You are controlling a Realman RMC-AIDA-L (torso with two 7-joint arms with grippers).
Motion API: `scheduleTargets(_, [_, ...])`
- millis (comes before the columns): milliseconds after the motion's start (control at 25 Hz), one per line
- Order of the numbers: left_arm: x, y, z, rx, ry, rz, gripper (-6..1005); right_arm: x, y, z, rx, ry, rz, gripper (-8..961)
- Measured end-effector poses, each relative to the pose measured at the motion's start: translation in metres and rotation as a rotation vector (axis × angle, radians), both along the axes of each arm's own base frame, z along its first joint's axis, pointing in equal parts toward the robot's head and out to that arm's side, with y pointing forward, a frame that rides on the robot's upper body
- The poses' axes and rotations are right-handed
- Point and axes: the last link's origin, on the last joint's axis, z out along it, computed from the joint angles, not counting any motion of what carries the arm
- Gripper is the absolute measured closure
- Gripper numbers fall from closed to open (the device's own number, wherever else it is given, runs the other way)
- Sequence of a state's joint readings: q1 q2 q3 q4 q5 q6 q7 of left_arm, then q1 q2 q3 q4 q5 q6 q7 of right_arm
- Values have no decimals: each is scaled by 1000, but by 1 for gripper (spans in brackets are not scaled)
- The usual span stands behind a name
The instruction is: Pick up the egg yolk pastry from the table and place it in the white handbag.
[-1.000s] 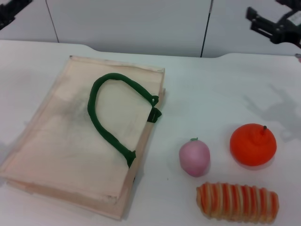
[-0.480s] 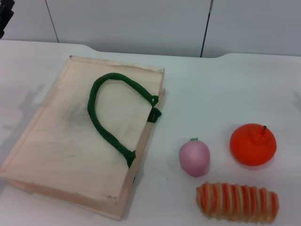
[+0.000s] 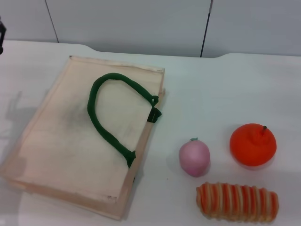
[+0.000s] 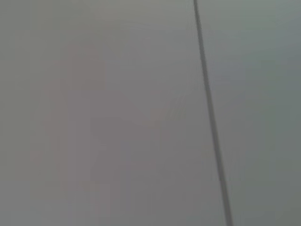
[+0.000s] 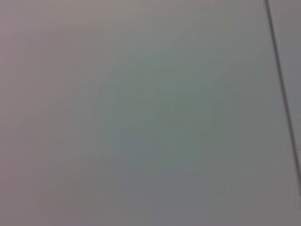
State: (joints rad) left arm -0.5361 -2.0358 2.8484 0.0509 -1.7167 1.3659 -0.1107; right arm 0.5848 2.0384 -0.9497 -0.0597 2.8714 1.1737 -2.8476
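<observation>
The white handbag (image 3: pixel 70 136) lies flat on the left half of the table, a cream cloth tote with a dark green loop handle (image 3: pixel 106 117) on top. No egg yolk pastry shows in any view. Only a dark sliver of my left gripper (image 3: pixel 1 30) shows at the head view's far left edge, high above the table and away from the bag. My right gripper is out of view. Both wrist views show only a plain grey panel with a dark seam (image 4: pixel 211 122).
A pink-purple round fruit (image 3: pixel 194 157) with a green tip, an orange fruit (image 3: pixel 252 144) and a long orange-and-cream striped roll (image 3: pixel 237 202) lie right of the bag. The white table (image 3: pixel 211 89) ends at a grey wall behind.
My right gripper has left the view at the upper right. My left gripper has drawn out to the left edge, and its shadow has slid left off the bag.
</observation>
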Motion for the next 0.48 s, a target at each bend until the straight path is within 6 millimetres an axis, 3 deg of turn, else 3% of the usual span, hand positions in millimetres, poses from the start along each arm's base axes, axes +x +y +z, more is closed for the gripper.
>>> scheduleTargets(480, [-8,-16,-3,115,-52,90,287,19,-11,2,57,81,-101,73])
